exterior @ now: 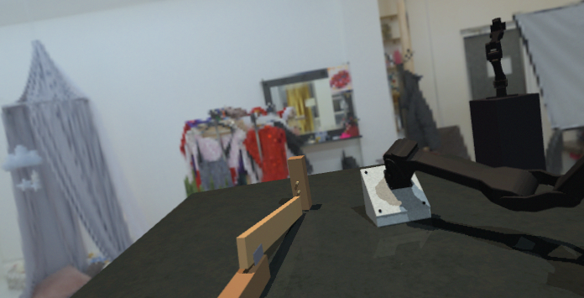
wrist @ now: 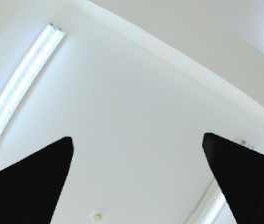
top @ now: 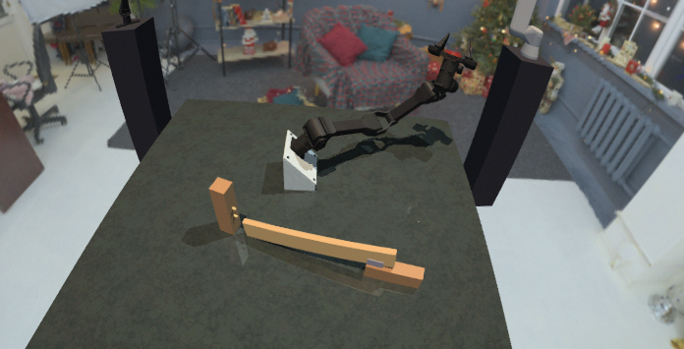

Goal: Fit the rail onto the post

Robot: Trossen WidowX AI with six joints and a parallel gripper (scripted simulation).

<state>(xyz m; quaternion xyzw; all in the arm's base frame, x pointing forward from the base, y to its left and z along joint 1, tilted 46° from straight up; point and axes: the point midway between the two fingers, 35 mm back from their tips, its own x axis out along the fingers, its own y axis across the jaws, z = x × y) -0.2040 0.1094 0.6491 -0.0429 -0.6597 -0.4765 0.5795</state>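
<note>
The long wooden rail (top: pixel 319 244) (exterior: pixel 268 229) lies sloped. Its far end rests in the grey bracket (top: pixel 375 261) (exterior: pixel 258 254) on the low footboard block (top: pixel 400 274) (exterior: pixel 245 284). Its near end is down by the foot of the short post (top: pixel 223 204) (exterior: pixel 299 180), just below the two pegs (top: pixel 235 214) (exterior: pixel 296 187). My gripper (top: pixel 458 41) (wrist: pixel 139 141) is open and empty. It is raised high at the far right of the table, pointing up at the ceiling, far from the rail.
The arm (top: pixel 369 123) (exterior: pixel 482 175) stretches from its white wedge mount (top: pixel 299 170) (exterior: pixel 396 204) at the table's middle. Tall black pillars stand at the far left (top: pixel 138 82) (exterior: pixel 505 130) and at the right edge (top: pixel 506 121).
</note>
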